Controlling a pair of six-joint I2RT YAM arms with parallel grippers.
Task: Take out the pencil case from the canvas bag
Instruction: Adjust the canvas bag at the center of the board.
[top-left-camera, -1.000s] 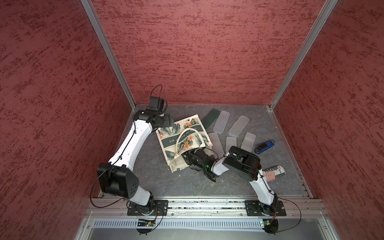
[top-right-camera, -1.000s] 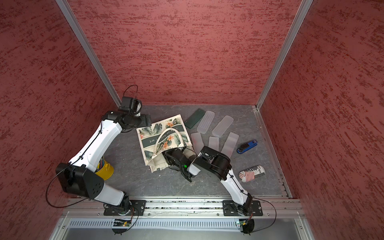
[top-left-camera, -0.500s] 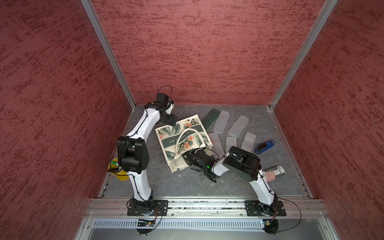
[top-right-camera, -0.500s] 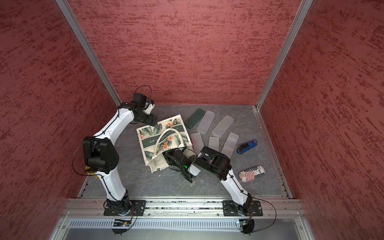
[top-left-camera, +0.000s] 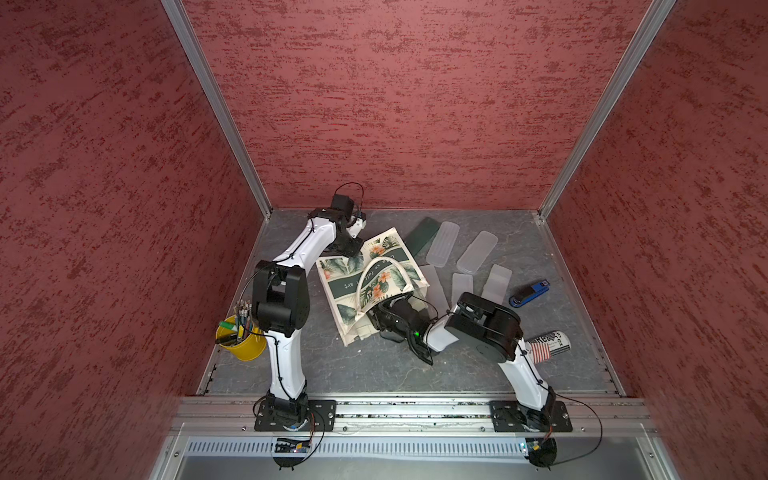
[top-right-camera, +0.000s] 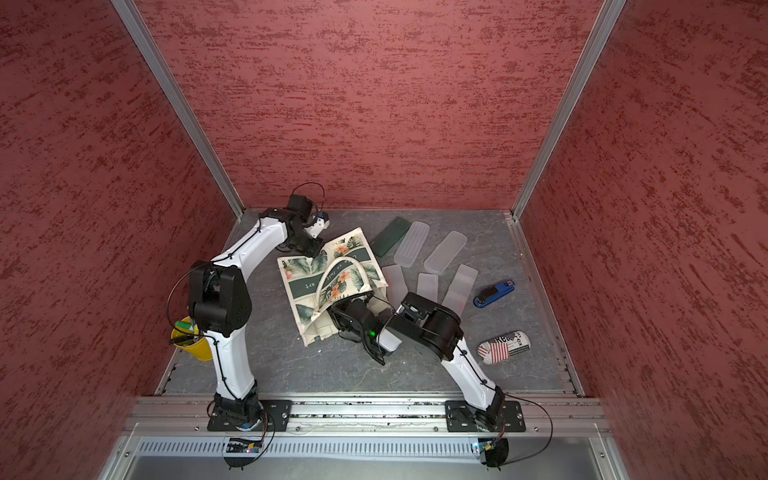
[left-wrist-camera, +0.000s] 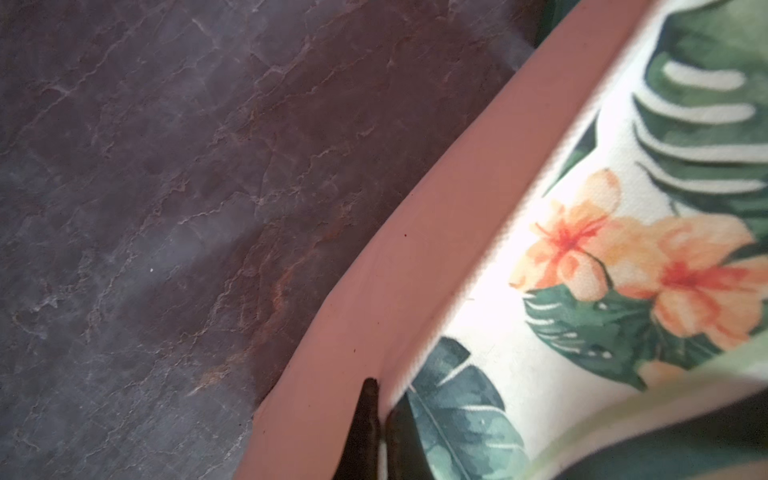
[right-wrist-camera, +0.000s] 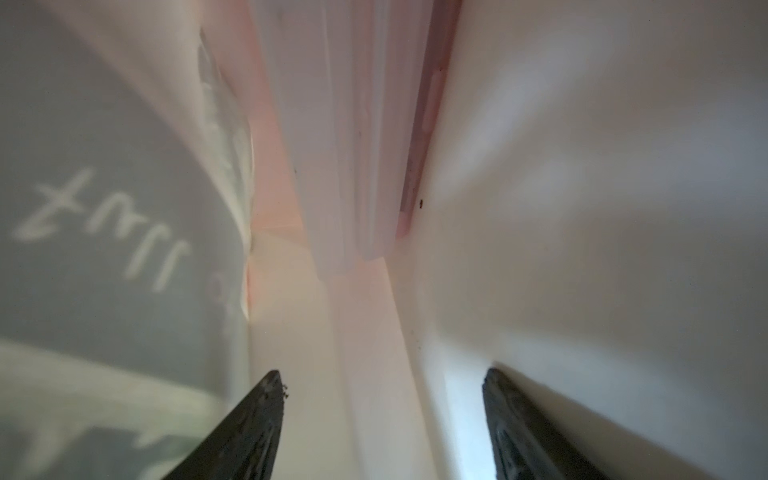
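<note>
Though in bag (top-left-camera: 345, 286), R gripper (right-wrist-camera: 382, 378) wide

The canvas bag (top-left-camera: 347, 286) lies between pen cup (top-left-camera: 249, 349) and stapler (top-left-camera: 530, 294) (right gripper (right-wrist-camera: 382, 380) inside).

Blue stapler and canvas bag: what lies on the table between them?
Three flat frosted plastic pieces lie side by side between the blue stapler and the canvas bag. Both top views show this.

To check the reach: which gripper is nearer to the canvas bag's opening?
Right. The right gripper is inside the opening of the canvas bag; the left gripper grips its opposite edge.
</note>
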